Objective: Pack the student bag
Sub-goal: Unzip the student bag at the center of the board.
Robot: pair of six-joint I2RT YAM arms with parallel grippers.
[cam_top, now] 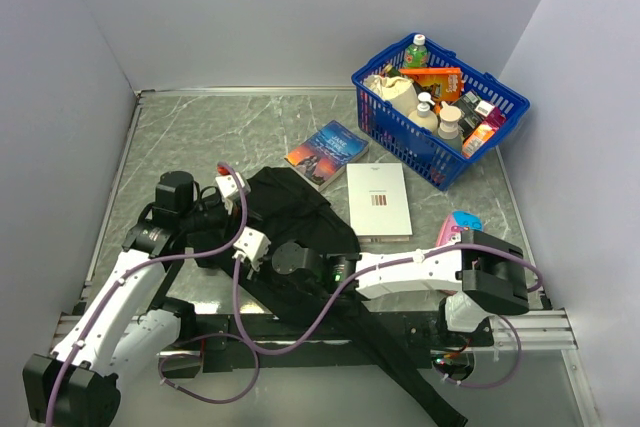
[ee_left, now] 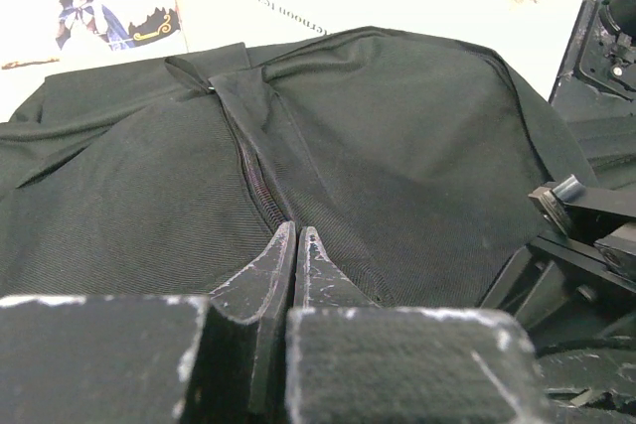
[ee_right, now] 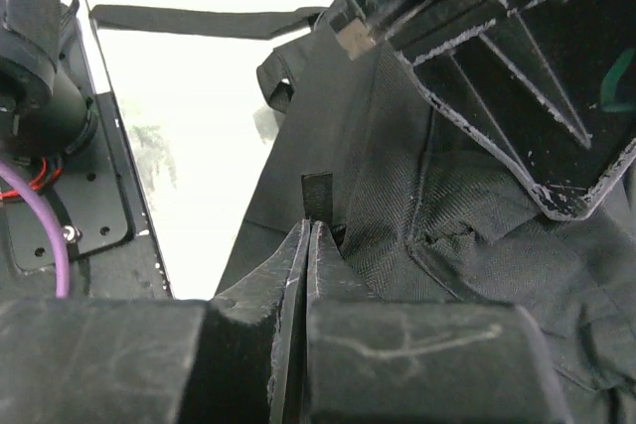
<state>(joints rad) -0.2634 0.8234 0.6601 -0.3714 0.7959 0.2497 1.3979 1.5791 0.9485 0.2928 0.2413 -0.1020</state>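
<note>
**Black fabric student bag: position and end-effector state**

Black fabric of the student bag (cam_top: 295,209) is seen bunched up and partly raised off the grey marbled table (cam_top: 200,137), directly ahead of the two arm bases. Its long straps (cam_top: 400,367) are trailed from the bag's near side toward the table's near edge.

1. Left gripper (ee_left: 295,237): the fingers are brought together at the bag's left part, with their tips set on the zip line (ee_left: 260,191) that crosses the bag's upper panel. Whether any fabric is caught between them cannot be told.
2. Right gripper (ee_right: 308,235): the fingers are pressed together on the bag's near-left part. A small black webbing tab (ee_right: 317,194) of the bag is seen rising from between the tips and is taken to be pinched there.

Surrounding items, referenced to the bag:

- A blue-covered book (cam_top: 327,153) is laid just beside the bag's far right corner.
- A white book (cam_top: 379,200) is laid just beside the bag's right edge.
- A pink and blue item (cam_top: 460,222) is found to the right of the bag, beyond the white book; it cannot be identified.
- A blue mesh basket (cam_top: 505,112), filled with bottles and packets, is placed well apart from the bag, to its far right.
</note>
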